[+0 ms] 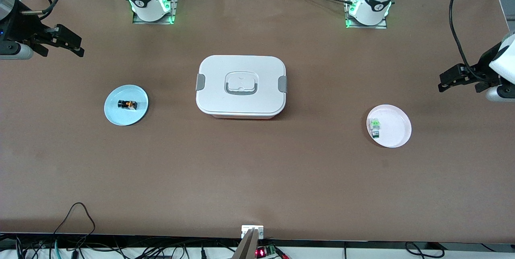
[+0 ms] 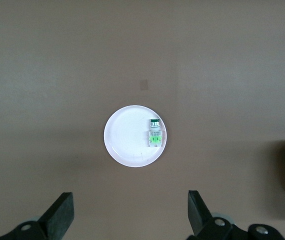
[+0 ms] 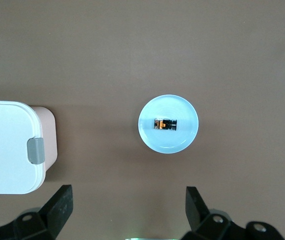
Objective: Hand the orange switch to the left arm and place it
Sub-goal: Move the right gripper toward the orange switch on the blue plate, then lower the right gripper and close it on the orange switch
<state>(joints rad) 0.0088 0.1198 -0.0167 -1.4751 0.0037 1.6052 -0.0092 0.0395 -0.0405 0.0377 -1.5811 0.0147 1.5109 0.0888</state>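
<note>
Both arms wait high at the counter's ends, the orange switch on its blue plate.

Front view: the orange switch lies on the blue plate, toward the right arm's end of the counter; the box sits mid-counter, the green switch on a white plate. Left wrist view: the left tool hangs spread wide, empty, above the white plate. Right wrist view: the right tool gapes wide, empty, above the blue plate, beside the box.

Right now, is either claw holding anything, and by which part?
Nothing is held. Left claw and right claw are open in the air; the orange switch lies on its blue plate.
</note>
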